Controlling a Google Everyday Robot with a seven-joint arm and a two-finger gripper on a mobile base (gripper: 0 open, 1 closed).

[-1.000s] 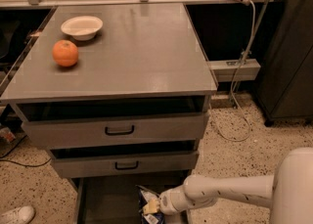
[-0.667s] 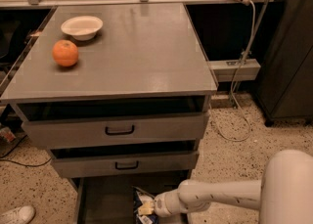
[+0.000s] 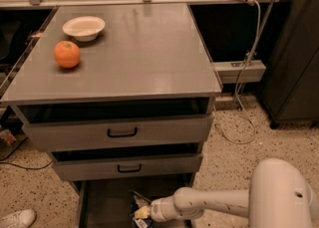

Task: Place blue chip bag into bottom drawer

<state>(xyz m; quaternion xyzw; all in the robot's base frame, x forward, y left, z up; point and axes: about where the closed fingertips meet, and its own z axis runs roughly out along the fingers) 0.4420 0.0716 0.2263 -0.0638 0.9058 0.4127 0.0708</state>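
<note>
The blue chip bag (image 3: 138, 203) is a crumpled dark foil bag low in the view, inside the open bottom drawer (image 3: 102, 204), near its middle. My gripper (image 3: 141, 213) reaches in from the right on a white arm, its tip right at the bag, over the drawer floor. The bag's lower part is cut off by the frame edge.
Two grey drawers with black handles (image 3: 122, 132) sit above the bottom drawer. On the grey cabinet top (image 3: 144, 57) are an orange (image 3: 67, 54) and a white bowl (image 3: 83, 27). A white shoe (image 3: 17, 218) lies on the speckled floor at left. Cables hang at right.
My arm and gripper have moved left, further over the bottom drawer, with the chip bag at the tip moving with it. The arm's white body has come more into view.
</note>
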